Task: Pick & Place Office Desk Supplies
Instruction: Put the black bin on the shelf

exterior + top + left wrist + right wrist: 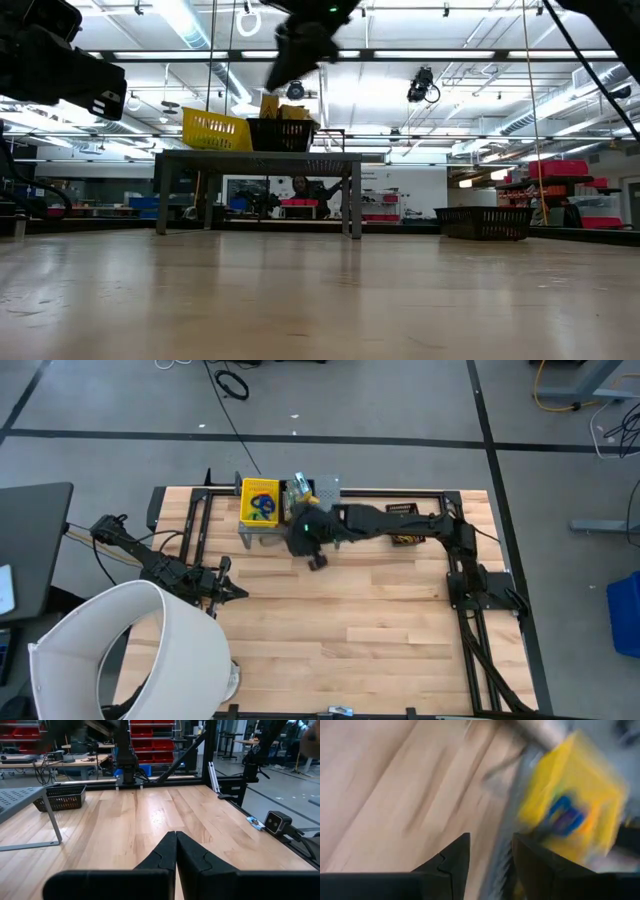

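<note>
A yellow basket (260,501) holding scissors with blue and green handles stands on a grey raised stand (250,532) at the table's far side. It shows blurred in the right wrist view (572,805). A dark basket (300,490) with yellow-and-green boxes stands beside it on the stand. My right gripper (318,561) hangs open and empty above the table, just in front of the stand, and shows high up in the low view (292,50). Its fingers stand apart in its wrist view (491,840). My left gripper (236,592) is shut and empty at the table's left (176,836).
A big white cylinder (140,650) stands at the near left corner. A second dark basket (485,222) sits on the table at the far right, under the right arm. Bare wood (350,620) lies across the table's middle and near side. A person stands in the room behind the table (300,188).
</note>
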Controlling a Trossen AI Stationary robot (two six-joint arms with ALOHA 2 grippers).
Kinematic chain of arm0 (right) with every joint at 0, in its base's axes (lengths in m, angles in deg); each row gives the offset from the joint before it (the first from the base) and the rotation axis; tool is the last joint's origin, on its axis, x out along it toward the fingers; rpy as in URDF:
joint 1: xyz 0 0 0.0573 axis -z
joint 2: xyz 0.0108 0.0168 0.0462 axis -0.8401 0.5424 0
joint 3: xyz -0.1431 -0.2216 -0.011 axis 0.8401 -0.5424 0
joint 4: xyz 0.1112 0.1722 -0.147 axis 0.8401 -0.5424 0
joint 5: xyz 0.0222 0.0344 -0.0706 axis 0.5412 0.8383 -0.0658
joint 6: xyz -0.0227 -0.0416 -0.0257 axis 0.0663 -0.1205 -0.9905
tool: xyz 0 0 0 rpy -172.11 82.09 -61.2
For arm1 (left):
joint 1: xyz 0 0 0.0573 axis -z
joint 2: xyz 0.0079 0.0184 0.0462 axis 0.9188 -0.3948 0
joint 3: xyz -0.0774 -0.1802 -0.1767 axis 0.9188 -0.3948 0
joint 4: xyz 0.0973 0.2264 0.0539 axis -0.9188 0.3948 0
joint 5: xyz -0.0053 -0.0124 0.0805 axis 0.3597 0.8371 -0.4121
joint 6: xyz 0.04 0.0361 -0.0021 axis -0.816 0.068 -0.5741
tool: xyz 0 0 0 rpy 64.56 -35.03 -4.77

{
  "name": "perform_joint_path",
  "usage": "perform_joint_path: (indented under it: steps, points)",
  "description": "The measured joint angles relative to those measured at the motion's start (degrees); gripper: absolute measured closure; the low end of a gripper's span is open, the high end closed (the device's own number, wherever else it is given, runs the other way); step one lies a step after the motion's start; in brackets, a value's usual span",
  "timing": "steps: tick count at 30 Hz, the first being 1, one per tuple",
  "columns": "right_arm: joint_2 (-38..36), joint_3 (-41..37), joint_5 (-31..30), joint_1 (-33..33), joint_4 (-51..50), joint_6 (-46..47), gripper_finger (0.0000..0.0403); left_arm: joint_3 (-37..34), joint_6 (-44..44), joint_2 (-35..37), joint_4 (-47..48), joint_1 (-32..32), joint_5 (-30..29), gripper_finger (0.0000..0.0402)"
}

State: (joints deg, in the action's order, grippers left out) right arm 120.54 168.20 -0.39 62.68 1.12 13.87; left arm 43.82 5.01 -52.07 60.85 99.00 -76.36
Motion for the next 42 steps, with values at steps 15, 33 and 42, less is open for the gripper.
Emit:
perform_joint_path:
  steps: [15,33,42]
  points:
    - [-1.97,-2.28,-3.64,-6.1,-45.79,30.2,0.0247,0.0,-0.02,0.0,0.07,0.02,1.5,0.0393]
    - [-12.18,-55.47,24.83,-6.83,37.92,37.11,0.0247,0.0,-0.88,0.0,0.59,0.02,1.98,0.0393]
    - [-22.82,-79.52,5.44,-6.87,62.59,45.3,0.0261,0.01,-1.24,0.0,0.55,0.02,1.93,0.0393]
